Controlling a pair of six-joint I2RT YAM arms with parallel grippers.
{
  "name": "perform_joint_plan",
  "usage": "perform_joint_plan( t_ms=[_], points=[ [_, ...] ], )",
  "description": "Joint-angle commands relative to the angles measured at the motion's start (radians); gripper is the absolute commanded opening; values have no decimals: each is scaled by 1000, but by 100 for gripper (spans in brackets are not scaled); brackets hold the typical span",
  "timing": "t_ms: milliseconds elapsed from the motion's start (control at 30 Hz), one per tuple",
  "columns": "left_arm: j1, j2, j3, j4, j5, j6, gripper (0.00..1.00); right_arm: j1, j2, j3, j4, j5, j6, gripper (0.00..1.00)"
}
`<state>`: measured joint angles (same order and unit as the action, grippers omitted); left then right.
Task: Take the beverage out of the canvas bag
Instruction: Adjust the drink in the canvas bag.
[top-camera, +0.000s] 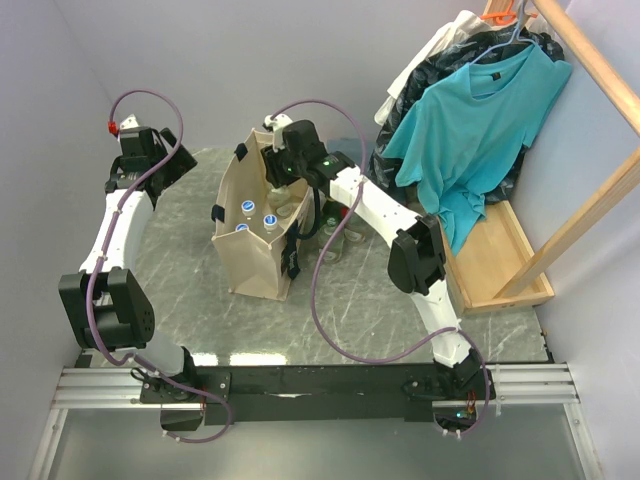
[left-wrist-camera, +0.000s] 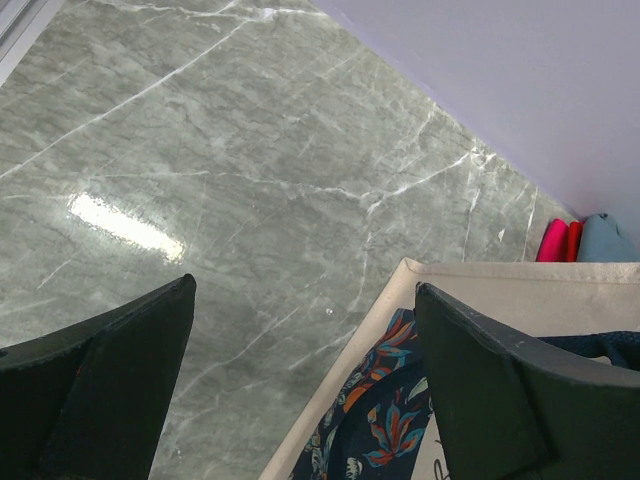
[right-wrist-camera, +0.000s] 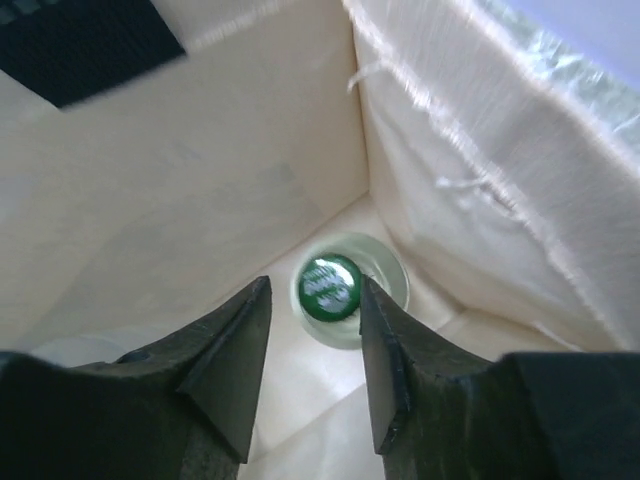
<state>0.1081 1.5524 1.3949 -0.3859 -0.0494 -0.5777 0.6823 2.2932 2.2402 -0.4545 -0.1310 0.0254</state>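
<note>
The beige canvas bag stands upright mid-table with its mouth open. Several blue-capped bottles stand in its near part. My right gripper reaches down into the far end of the bag. In the right wrist view its jaws are open, one finger on each side above a clear bottle with a green cap standing in the bag's corner. They do not touch it. My left gripper hovers left of the bag, open and empty. The bag's rim and floral print show between its fingers.
Clear bottles stand on the table right of the bag, under my right arm. A teal T-shirt hangs on a wooden rack with a tray base at the right. Walls close the left and back. Red and blue items lie by the wall.
</note>
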Motion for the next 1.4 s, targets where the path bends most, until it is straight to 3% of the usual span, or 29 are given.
perform_joint_plan(
  t_ms=[0, 100, 600, 1367],
  points=[
    [2, -18, -2, 24, 11, 13, 96, -3, -72, 48, 76, -1, -2, 55],
    [2, -18, -4, 25, 14, 10, 96, -1, -71, 50, 73, -4, -4, 50],
    [4, -21, -4, 19, 16, 13, 96, -13, 6, 177, -33, 41, 34, 61],
    [2, -49, -25, 21, 40, 18, 96, -17, 21, 122, -69, 1, 53, 60]
  ],
)
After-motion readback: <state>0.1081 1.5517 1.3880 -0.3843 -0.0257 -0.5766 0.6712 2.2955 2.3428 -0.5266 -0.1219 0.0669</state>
